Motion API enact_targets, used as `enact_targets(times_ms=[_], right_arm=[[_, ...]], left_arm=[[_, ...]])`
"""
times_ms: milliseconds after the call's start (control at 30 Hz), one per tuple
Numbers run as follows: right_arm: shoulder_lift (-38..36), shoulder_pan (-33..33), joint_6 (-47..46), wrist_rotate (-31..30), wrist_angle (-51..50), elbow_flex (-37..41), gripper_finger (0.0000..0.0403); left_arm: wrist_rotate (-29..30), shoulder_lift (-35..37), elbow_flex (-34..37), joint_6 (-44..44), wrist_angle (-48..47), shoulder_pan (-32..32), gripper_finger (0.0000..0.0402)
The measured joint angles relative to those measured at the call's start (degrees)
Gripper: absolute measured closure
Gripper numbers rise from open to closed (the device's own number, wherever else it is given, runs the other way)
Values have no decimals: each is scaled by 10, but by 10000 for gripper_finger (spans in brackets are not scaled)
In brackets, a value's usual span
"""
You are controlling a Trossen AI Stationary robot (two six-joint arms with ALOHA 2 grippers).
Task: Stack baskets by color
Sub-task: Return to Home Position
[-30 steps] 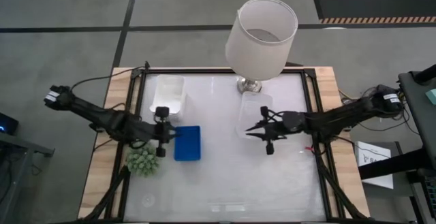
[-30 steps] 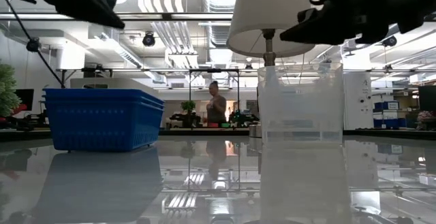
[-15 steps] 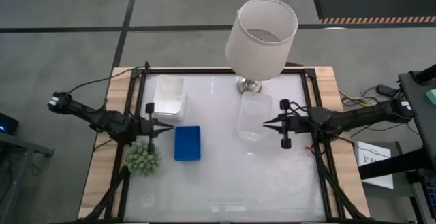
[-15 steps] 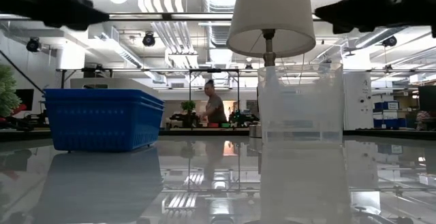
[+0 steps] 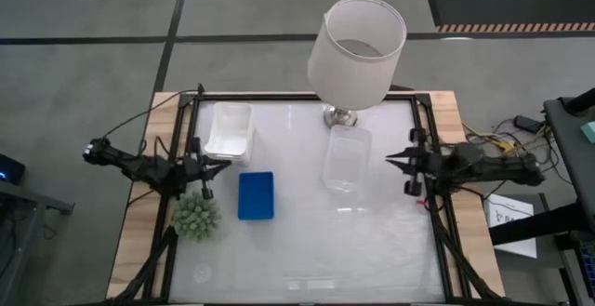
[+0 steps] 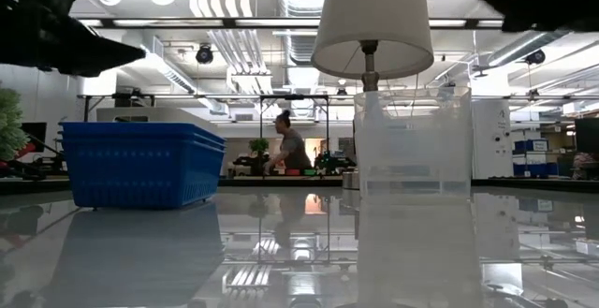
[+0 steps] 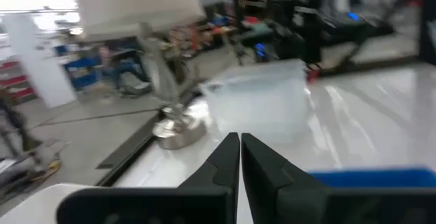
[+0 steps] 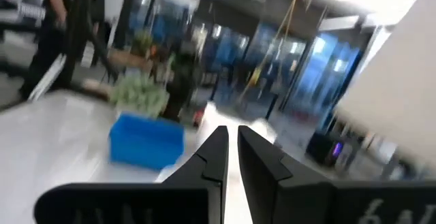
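Left fingers: on my left gripper (image 5: 212, 163) they are drawn to a thin slit and grip nothing. It sits at the left of the high view, over the counter's left edge, just above the spiky plant (image 5: 196, 217) in the picture.
Right fingers: my right gripper (image 5: 392, 161) is likewise pinched narrow and empty, at the right of the high view by the counter's right rail.
Blue baskets: one stack (image 5: 256, 195) sits left of centre, near my left gripper but apart from it.
White baskets: one stack (image 5: 230, 130) sits upper left on the counter (image 5: 307, 250).
Clear baskets: one stack (image 5: 346, 159) sits right of centre, just below the lamp (image 5: 358, 41) in the picture.
Step in hand: going home, I judge, since each colour sits in a single pile and both grippers are off to the sides.
Next move: fold both arms to rest without sweeping over the piles (the plant sits close to my left arm, so that side wants care).
High view only: all three piles at once from overhead, and which arm is which.
Low view only: how tall the blue and clear piles stand, and a person (image 6: 285, 144) in the room behind. The white pile's top shows there, behind the blue pile.
Wrist views: the left looks at the clear pile and the lamp's foot, the right at the blue pile and the plant.
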State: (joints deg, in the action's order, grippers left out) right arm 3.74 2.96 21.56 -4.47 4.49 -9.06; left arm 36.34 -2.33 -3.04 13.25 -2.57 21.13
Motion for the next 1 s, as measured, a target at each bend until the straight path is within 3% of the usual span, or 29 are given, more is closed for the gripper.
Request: enact_targets(times_ms=[67, 300, 433, 767, 1000], right_arm=[[-37, 0, 22, 4, -15, 0, 376], [-29, -4, 60, -8, -76, -27, 376], [-37, -4, 52, -14, -134, -37, 376], [-37, -4, 45, 25, -93, -1, 376], [-37, -4, 46, 14, -84, 4, 376]], left_arm=[[13, -12, 11, -8, 28, -2, 402], [7, -13, 21, -16, 56, -3, 401], [33, -24, 26, -48, 67, -3, 401], [30, -50, 26, -84, 69, -4, 401], [30, -69, 27, -84, 68, -4, 401]])
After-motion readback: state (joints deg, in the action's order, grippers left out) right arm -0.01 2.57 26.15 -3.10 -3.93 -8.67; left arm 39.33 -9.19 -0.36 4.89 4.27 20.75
